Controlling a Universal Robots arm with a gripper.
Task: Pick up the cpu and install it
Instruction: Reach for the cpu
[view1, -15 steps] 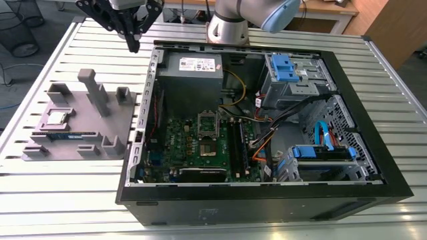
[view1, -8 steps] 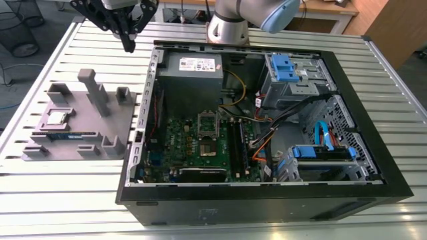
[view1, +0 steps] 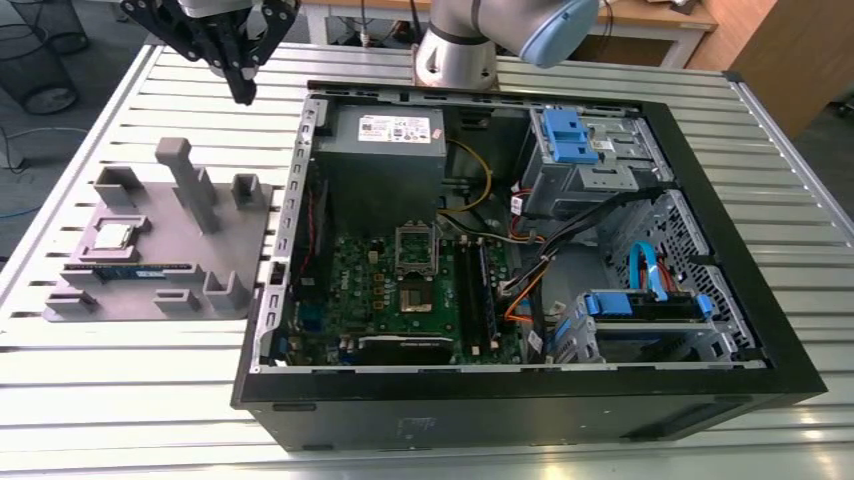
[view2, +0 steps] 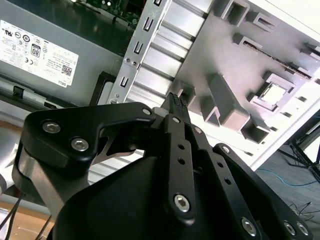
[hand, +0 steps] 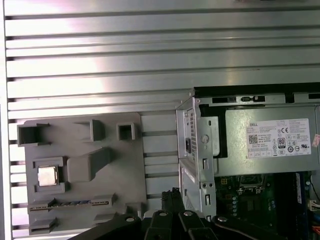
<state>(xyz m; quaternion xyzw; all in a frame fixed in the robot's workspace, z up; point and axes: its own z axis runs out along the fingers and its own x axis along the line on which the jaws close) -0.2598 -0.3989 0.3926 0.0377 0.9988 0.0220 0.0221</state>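
Gripper (view1: 244, 92) hangs above the table (view1: 134, 350) at 11 o'clock in the exterior view. Its fingers are pinched together on nothing, and both wrist views show the tips meeting.

The cpu (view1: 112, 236) lies flat in its walled recess on the tray (view1: 227, 240), at 9 o'clock in that view. It is untouched and well apart from the gripper, which stands toward 1 o'clock from it. The stick (view1: 130, 268) lies just beside the cpu, at its 6 o'clock. A tall post (view1: 187, 180) rises at its 2 o'clock.

The socket (view1: 416, 296) looks empty to us.

Risks, as we judge them:
- Closed fingers coming down would strike the chip's top.
- Fingers set off-centre could catch the recess walls or the post.
- A tilted grip could jam the cpu at the socket — bent contacts.
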